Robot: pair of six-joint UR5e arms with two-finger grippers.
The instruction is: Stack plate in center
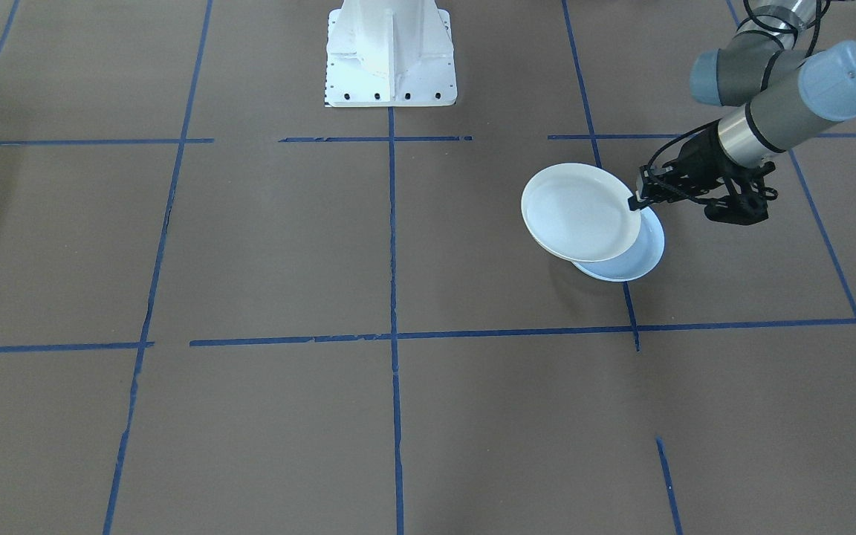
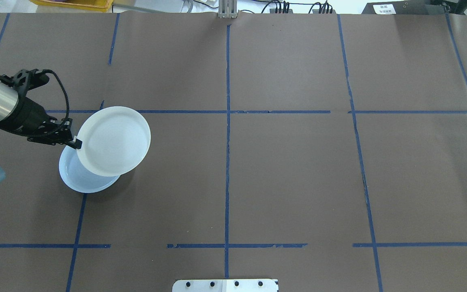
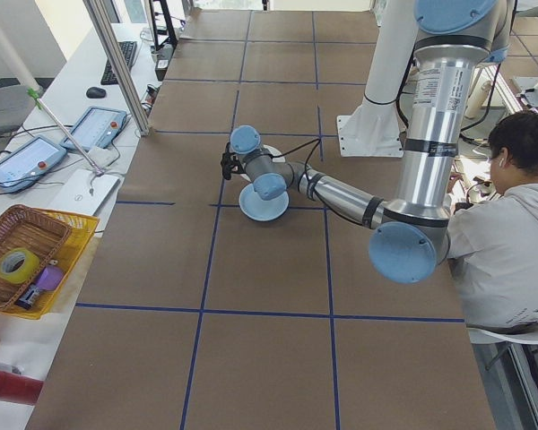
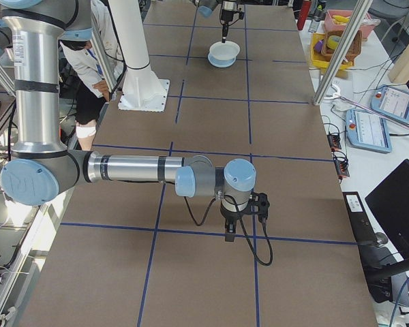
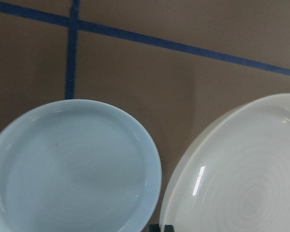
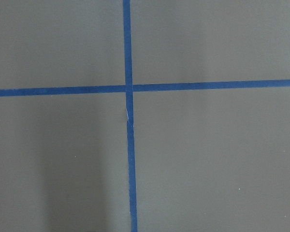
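table (image 2: pixel 290 170): brown, blue tape grid | far-left bench: wicker basket (image 3: pixel 22 235) holding tape roll (image 3: pixel 16 263) | person (image 3: pixel 507 242) seated

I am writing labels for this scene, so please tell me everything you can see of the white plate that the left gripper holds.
The round, shallow white plate looks like glossy ceramic, with faint concentric rings visible in the left wrist view. The left gripper pinches its rim at one edge. The plate is lifted and tilted, partly overlapping the pale blue-grey plate that lies flat on the brown table. Whether the two plates touch cannot be told.
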